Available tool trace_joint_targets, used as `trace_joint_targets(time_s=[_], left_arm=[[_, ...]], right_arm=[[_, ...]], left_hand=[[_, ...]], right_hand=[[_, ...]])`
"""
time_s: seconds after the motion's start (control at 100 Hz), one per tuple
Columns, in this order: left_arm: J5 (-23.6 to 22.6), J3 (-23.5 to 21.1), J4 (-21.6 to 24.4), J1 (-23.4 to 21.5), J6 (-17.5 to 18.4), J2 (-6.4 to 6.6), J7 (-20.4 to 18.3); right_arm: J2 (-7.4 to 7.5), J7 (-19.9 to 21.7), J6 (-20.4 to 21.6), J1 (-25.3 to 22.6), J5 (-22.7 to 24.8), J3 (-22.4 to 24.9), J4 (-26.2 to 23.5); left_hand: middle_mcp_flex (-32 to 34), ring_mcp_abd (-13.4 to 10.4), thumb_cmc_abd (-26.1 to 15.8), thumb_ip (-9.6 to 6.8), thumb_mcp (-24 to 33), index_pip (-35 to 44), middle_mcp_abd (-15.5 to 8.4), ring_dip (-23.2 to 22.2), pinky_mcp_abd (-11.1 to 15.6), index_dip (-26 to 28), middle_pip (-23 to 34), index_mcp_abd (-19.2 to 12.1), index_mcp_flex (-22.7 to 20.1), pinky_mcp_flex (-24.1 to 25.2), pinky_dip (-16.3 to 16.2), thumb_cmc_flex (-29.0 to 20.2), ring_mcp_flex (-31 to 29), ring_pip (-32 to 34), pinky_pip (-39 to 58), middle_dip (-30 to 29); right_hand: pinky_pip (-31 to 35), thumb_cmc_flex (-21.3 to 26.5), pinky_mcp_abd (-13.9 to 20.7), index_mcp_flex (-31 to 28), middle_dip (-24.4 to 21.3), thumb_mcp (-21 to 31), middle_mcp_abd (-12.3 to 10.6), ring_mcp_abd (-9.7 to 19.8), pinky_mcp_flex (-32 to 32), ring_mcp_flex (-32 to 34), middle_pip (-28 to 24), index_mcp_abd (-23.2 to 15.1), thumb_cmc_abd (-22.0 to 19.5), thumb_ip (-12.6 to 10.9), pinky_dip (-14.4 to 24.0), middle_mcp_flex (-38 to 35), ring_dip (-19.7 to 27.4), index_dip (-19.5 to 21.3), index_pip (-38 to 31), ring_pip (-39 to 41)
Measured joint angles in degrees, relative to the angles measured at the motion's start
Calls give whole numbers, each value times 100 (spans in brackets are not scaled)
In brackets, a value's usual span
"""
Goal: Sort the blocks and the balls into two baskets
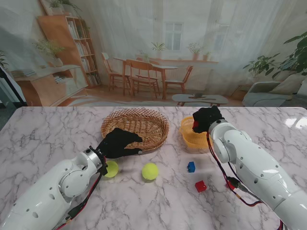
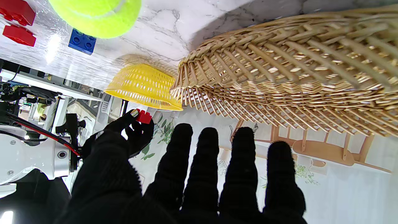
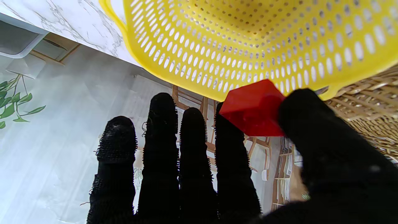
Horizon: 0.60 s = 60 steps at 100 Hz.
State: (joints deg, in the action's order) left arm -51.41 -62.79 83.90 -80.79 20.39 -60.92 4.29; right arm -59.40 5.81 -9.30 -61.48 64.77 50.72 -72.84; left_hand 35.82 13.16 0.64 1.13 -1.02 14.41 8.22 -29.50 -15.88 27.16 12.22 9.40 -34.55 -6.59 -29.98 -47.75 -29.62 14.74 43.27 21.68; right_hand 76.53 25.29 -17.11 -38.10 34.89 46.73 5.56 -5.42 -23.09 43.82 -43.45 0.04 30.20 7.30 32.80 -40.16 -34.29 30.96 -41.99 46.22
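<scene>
The right hand pinches a red block above the yellow basket; the left hand is spread, empty. Off-centre release risks the block striking the rim and bouncing out.

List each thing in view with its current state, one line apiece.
Left hand: open, fingers spread, at the wicker basket's near rim.
Right hand: shut on the red block, over the yellow basket.
Wicker basket: upright, nothing seen inside.
Yellow basket: upright, contents hidden.
Two tennis balls: loose on the table.
Blue block: loose on the table.
Second red block: loose on the table.
</scene>
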Motion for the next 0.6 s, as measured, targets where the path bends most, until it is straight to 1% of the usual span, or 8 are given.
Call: trace_joint_targets(time_s=[0.03,0.06,0.13,0.2,0.26,0.34,0.4,0.6], left_arm=[[-4,-1,-2,0,1,0,6],[-5,-1,-3,0,2,0,8],[-10,-1,-3,1,2,0,11],[-15,-1,-4,2,3,0,13],[-16,0,-5,3,4,0,14],[-15,4,-6,5,4,0,14],[-12,5,-6,6,4,0,13],[-9,9,-6,7,2,0,11]], right_arm=[[-1,-23,-16,0,14,-12,19],[-3,-46,-26,-1,22,-19,37],[-10,-116,-53,-7,7,-21,78],[-21,-237,-113,-17,-42,-28,119],[-29,-332,-162,-32,-48,-30,141],[-38,-319,-160,-79,-8,26,129],[-47,-248,-121,-177,81,188,45],[-26,-127,318,-705,511,908,-618]], left_hand=[[0,0,0,0,0,0,0,0,0,0,0,0,0,0,0,0,0,0,0,0],[0,0,0,0,0,0,0,0,0,0,0,0,0,0,0,0,0,0,0,0],[0,0,0,0,0,0,0,0,0,0,0,0,0,0,0,0,0,0,0,0],[0,0,0,0,0,0,0,0,0,0,0,0,0,0,0,0,0,0,0,0],[0,0,0,0,0,0,0,0,0,1,0,0,0,0,0,0,0,0,0,0],[0,0,0,0,0,0,0,0,0,0,0,0,0,0,0,0,0,0,0,0],[0,0,0,0,0,0,0,0,0,1,0,0,0,0,0,0,0,0,0,0],[0,0,0,0,0,1,0,0,0,1,0,0,0,0,0,0,0,0,0,0]], right_hand=[[-1,-177,4,-53,-4,-7,8,0,37,-1,7,-1,0,-43,-1,114,1,29,147,0],[-5,-382,9,101,-6,-15,20,1,81,-100,12,-5,3,-52,-1,201,3,62,374,-2],[-18,-640,17,246,-74,-304,94,-12,224,-335,112,-7,1,-52,-1,467,20,67,755,-91],[-49,-725,63,418,-139,-583,151,-40,351,-517,196,64,-102,-52,-5,622,66,67,1041,-133],[-63,-725,66,502,-153,-654,156,-46,374,-542,202,68,-98,-54,-5,699,67,62,1286,-133],[-66,-725,71,503,-198,-711,159,-47,403,-544,202,68,-98,-57,2,693,68,60,1271,-133],[-67,-725,71,503,-202,-711,159,-47,404,-544,202,68,-98,-58,4,693,69,60,1295,-133],[-76,-725,72,503,-216,-711,163,-48,418,-562,204,68,-157,-59,6,693,71,60,1300,-133]])
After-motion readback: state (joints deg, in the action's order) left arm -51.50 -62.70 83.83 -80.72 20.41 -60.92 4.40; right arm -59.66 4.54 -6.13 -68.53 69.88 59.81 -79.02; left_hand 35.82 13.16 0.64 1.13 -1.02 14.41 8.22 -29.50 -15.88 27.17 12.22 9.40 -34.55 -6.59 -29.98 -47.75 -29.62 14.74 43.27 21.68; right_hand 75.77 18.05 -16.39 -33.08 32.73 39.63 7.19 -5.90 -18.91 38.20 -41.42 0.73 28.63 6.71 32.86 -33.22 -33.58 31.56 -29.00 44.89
